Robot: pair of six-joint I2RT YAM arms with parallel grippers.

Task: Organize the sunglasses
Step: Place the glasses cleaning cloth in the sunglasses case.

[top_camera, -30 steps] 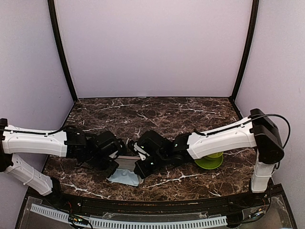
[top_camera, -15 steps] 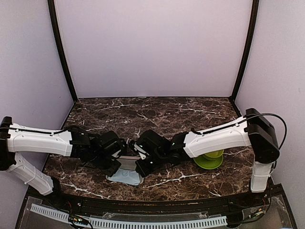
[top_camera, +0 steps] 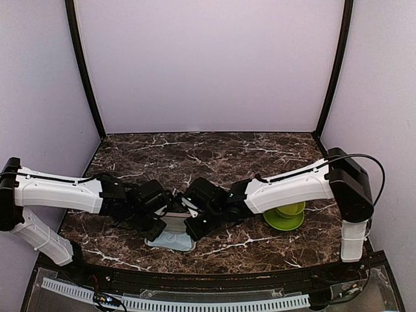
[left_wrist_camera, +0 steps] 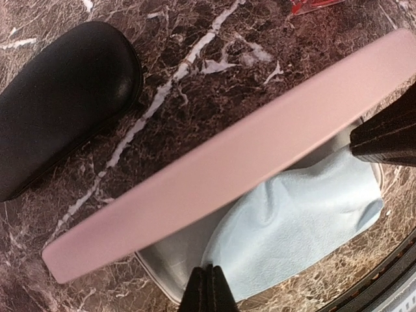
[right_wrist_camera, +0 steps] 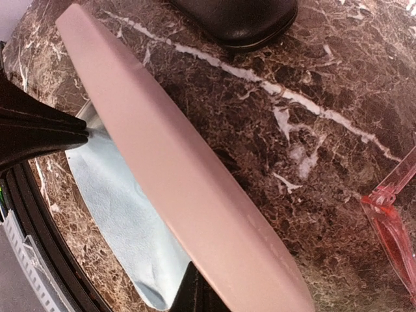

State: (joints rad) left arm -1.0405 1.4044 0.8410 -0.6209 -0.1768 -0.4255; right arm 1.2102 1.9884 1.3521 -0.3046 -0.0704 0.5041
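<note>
The pink case's lid stands raised over its grey-lined base, with a light blue cloth lying in the base. Translucent red-pink sunglasses lie on the marble beyond the case, only partly in view, and show as a red edge in the left wrist view. My left gripper is shut, its tips at the cloth's edge inside the base. My right gripper is shut at the other end of the case, its tips partly under the lid. From above, both grippers flank the case.
A black oblong case lies closed on the marble beside the pink one. A green dish sits at the right under the right arm. The table's front rim runs close in front of the cloth.
Both arms have crept slightly along the table around the case, the right arm's elbow drawing inward. Both grippers stay shut at the case's ends.
</note>
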